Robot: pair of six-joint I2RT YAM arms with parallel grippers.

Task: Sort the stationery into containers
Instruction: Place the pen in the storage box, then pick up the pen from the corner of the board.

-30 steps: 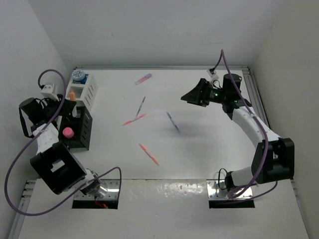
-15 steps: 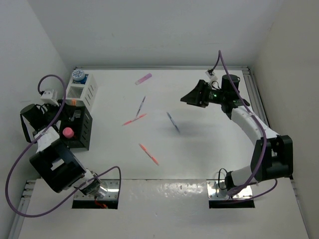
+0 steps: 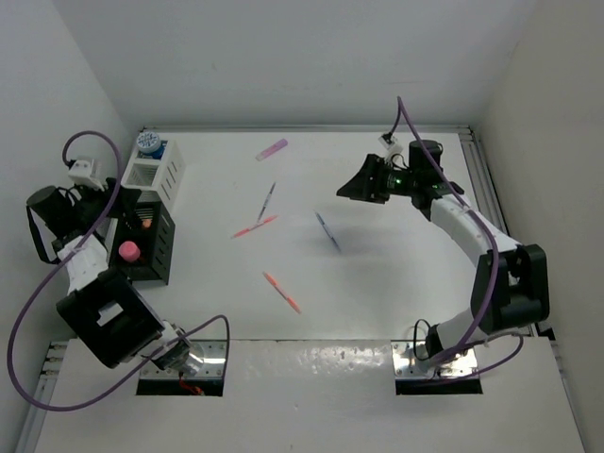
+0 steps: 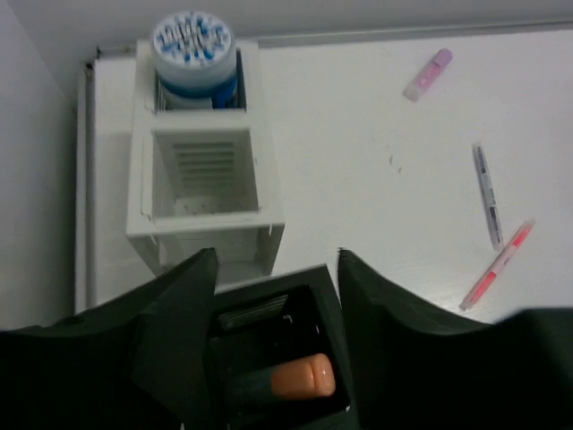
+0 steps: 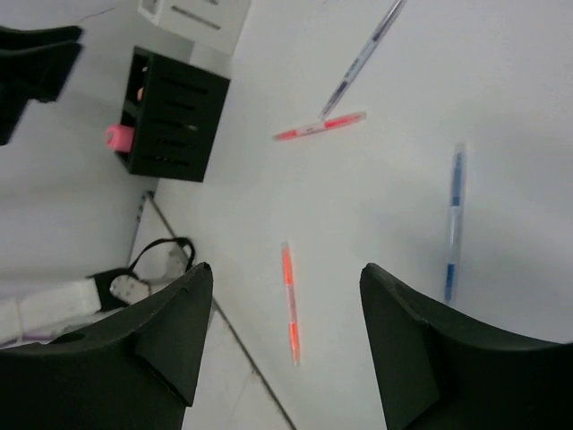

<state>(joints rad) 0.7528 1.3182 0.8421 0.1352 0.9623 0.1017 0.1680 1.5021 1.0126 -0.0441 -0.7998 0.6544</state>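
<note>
**Mia:** What is put away already?

**Ben:** A jar sits in the back part of the white box. An orange marker and a pink-capped bottle are in the black box just beside it.

**Mia:** What about the left gripper?

**Ben:** The left gripper hangs over the black box. Its fingers are spread wide and hold nothing. The orange marker lies in the box below it.

**Mia:** What is left to sort?

**Ben:** Five thin things lie loose on the surface. There is a pink marker at the back. Then come a purple pen, a pink pen and a blue pen. An orange pen is nearest the front.

**Mia:** Which arm should go next?

**Ben:** I think the right one. The right gripper is spread wide and empty too. The blue pen is the closest one to it. It lies a little toward the front and toward the left arm's side. The left gripper is well apart from it.

**Mia:** How does the blue pen lie?

**Ben:** It lies flat and slanted. One end points to the back left and the other to the front right. I cannot tell which end is the tip, because it is too small.

**Mia:** So how should the gripper grab it?

**Ben:** It should come down with its fingers across the pen, not along it.
</note>
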